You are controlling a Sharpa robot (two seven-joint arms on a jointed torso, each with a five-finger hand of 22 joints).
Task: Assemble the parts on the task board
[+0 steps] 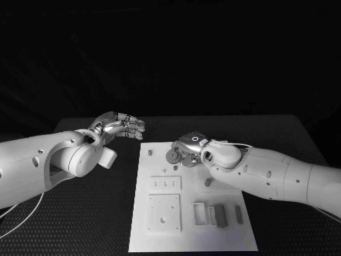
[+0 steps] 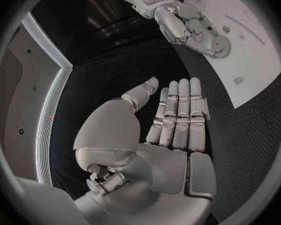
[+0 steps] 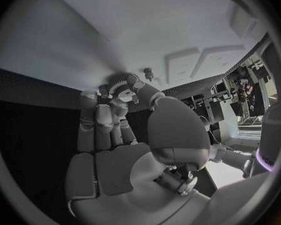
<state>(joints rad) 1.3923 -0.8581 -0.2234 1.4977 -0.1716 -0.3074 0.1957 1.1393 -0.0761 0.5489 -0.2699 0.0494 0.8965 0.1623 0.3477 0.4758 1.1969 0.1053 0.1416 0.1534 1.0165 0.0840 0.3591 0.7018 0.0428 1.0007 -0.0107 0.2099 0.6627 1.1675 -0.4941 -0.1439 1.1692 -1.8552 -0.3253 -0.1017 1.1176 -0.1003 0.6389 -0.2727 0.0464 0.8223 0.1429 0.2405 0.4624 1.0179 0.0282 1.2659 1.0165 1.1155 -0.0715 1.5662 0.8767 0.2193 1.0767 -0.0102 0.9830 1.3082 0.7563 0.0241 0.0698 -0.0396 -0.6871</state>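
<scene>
The white task board (image 1: 233, 239) lies in the middle of the black table. My right hand (image 1: 189, 149) hovers over the board's far end and pinches a round toothed part (image 1: 174, 155) at its fingertips. The left wrist view shows that round part (image 2: 220, 45) under the right hand (image 2: 184, 20), just above the board (image 2: 256, 60). In the right wrist view the toothed part (image 3: 118, 82) sits between the fingertips, close to a small peg (image 3: 148, 74) standing in the board (image 3: 115, 30). My left hand (image 1: 118, 127) floats left of the board, fingers partly curled and close together, holding nothing.
On the board lie a small peg (image 1: 149, 151), a short grey piece (image 1: 207, 182), two raised square plates (image 1: 165, 183) (image 1: 163, 213) and several oblong grey pieces (image 1: 221, 215) near the front right. Black table surrounds the board.
</scene>
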